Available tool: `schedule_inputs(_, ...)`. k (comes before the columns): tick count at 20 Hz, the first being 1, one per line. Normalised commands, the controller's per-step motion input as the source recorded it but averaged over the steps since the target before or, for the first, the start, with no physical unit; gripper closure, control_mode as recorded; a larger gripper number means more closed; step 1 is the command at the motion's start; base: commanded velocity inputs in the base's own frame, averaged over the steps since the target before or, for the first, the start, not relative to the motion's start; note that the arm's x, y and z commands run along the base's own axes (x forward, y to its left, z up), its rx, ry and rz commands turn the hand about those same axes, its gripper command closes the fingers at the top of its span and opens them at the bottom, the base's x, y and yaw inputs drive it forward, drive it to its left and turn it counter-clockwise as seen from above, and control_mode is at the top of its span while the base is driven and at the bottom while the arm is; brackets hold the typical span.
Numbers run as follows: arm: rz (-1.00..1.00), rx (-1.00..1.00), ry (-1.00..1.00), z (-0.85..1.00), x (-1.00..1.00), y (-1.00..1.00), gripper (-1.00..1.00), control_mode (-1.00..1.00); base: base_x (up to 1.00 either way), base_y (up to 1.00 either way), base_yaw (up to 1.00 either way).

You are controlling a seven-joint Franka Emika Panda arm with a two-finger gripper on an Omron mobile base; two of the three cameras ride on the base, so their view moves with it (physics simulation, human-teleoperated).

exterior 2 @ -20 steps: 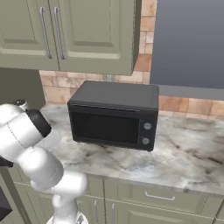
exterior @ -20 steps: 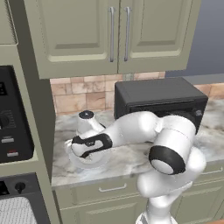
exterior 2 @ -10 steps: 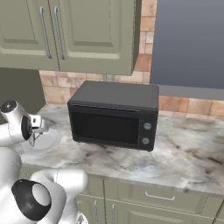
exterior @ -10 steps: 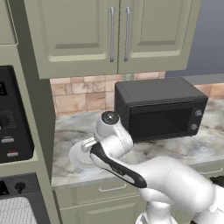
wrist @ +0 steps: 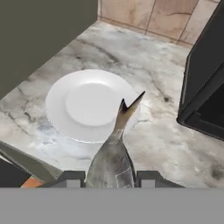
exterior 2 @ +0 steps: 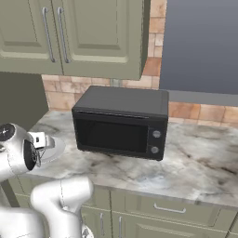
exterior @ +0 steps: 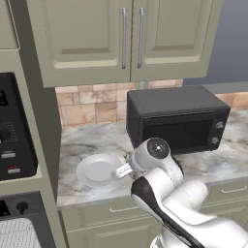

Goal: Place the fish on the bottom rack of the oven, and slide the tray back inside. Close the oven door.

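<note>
My gripper (wrist: 111,177) is shut on the fish (wrist: 114,157), a grey speckled body with its brown tail pointing away from me. It hangs above the near rim of the round white plate (wrist: 83,103), which is bare. In the left base view my hand sits just right of the plate (exterior: 98,169) at the counter's front. At the lower left the oven's control strip (exterior: 22,208) shows its knob, and below it lies the silvery wire rack (exterior: 17,235). The oven door is out of view.
A black box-shaped countertop appliance (exterior: 177,118) (exterior 2: 122,122) stands right of the plate, its corner close in the hand view (wrist: 205,87). A black microwave panel (exterior: 12,135) sits above the oven in a tall cabinet. Wall cabinets (exterior: 121,38) hang overhead.
The arm has swung round and my hand has drawn back from over the plate toward the counter's front. The jaws have closed on the fish, and the plate now lies bare.
</note>
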Motion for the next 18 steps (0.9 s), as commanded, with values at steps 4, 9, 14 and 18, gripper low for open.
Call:
schedule_inputs(4, 0.29, 0.00, -0.01, 0.00, -0.59, -0.07, 1.00, -1.00, 0.00, 0.00, 0.00)
schedule_inputs(9, 0.50, 0.00, 0.00, -0.08, -0.67, 0.00, 1.00, -1.00, 0.00, 0.00, 0.00)
schedule_inputs(14, 0.27, 0.00, -0.05, -0.02, -0.30, -0.14, 1.00, -1.00, 0.00, 0.00, 0.00)
schedule_inputs(18, 0.02, 0.00, -0.10, 0.00, -0.29, -0.46, 1.00, -1.00, 0.00, 0.00, 0.00)
